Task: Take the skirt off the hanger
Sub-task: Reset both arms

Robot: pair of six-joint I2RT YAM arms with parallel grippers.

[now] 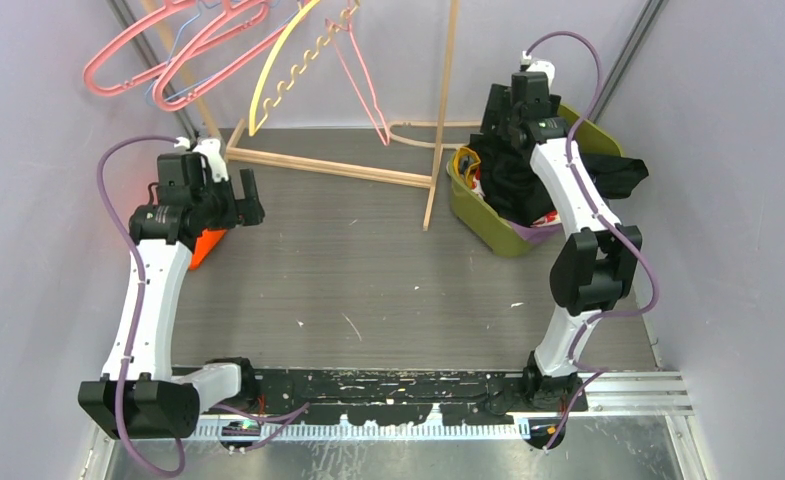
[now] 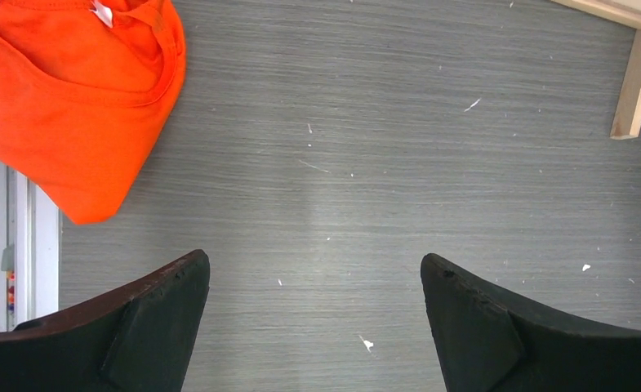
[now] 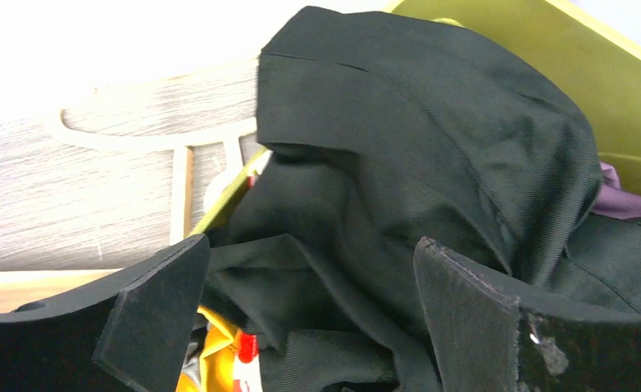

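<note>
The black skirt (image 1: 513, 185) lies crumpled in a green bin (image 1: 488, 238) at the back right, with part of it draped over the bin's right rim. In the right wrist view the skirt (image 3: 398, 147) fills the middle of the frame. A pale wooden hanger (image 1: 420, 133) lies flat on the table just left of the bin; it also shows in the right wrist view (image 3: 162, 140). My right gripper (image 1: 496, 128) is open just above the skirt, its jaws (image 3: 311, 245) wide apart and empty. My left gripper (image 1: 253, 197) is open and empty over bare table (image 2: 313, 265).
An orange garment (image 1: 205, 247) lies on the table by my left arm and shows in the left wrist view (image 2: 64, 98). A wooden rack (image 1: 328, 165) stands at the back, with pink (image 1: 168, 50) and yellow (image 1: 278, 60) hangers. The bin also holds yellow, red and purple items.
</note>
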